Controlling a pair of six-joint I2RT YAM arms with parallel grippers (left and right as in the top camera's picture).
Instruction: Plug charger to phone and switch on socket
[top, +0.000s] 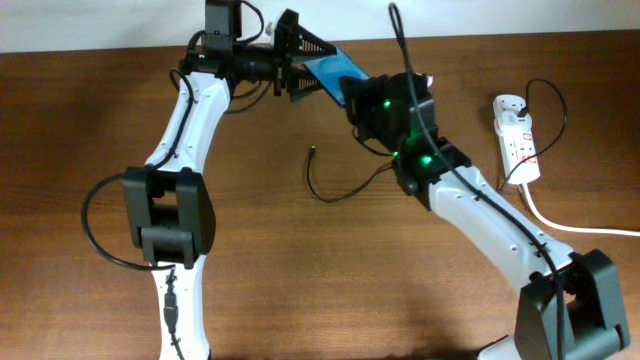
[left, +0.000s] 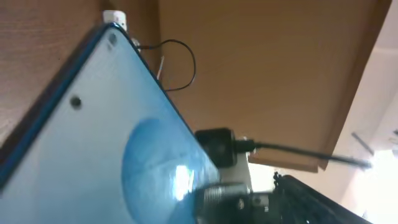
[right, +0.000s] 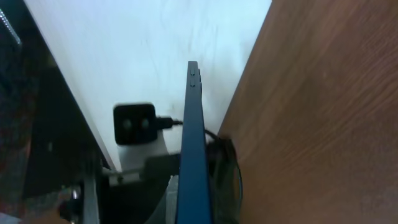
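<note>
While between left claw (top: 297, 68) and right claw (top: 357, 97), phone (top: 335, 68) apart from charger (top: 340, 196)

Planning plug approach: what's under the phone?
Only wooden table shows around the phone; charger tip lies apart from it. Directly beneath is covered by phone, left hand and right hand.

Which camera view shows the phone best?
The left wrist view: there the phone fills much of the frame with its broad blue face. The right wrist view shows it only edge-on, with its side buttons. The overhead view shows just a small blue part between the two arms.
</note>
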